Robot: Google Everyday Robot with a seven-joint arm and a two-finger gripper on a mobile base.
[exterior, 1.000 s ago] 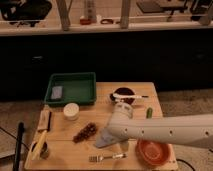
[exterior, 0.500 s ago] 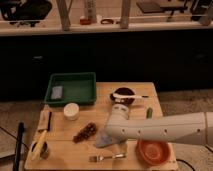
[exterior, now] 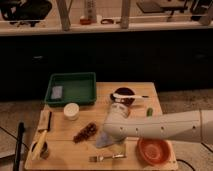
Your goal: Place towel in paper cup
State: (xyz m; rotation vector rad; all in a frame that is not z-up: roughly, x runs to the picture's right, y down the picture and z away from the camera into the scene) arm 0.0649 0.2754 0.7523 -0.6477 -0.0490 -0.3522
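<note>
Camera view first: looking down on a wooden table (exterior: pixel 65 145), biggest thing in shot. Next in size, the white arm (exterior: pixel 165 129), reaching in from the right edge and ending low over the table's middle. Then the green tray (exterior: pixel 72 75) at the back left, holding a small grey-blue block (exterior: pixel 57 92). Down at front right, an orange bowl (exterior: pixel 154 150); further back, a dark bowl (exterior: pixel 126 101) with a white spoon across it. On to the gripper (exterior: pixel 106 138), tucked under the wrist just right of a dark reddish cluster (exterior: pixel 85 132). Spread or pinched, cannot tell from here. Right at its tip, a pale crumpled patch, most likely the towel (exterior: pixel 102 141), down at table level. Well apart to the upper left, the paper cup (exterior: pixel 71 111), upright, nothing seen inside. Smallest of all, a fork (exterior: pixel 107 158) just in front of the towel. Verdict on progress: early going, with the gripper at the towel, perhaps gripping it. Lift, carry across to the cup and drop-in all left to do.
</note>
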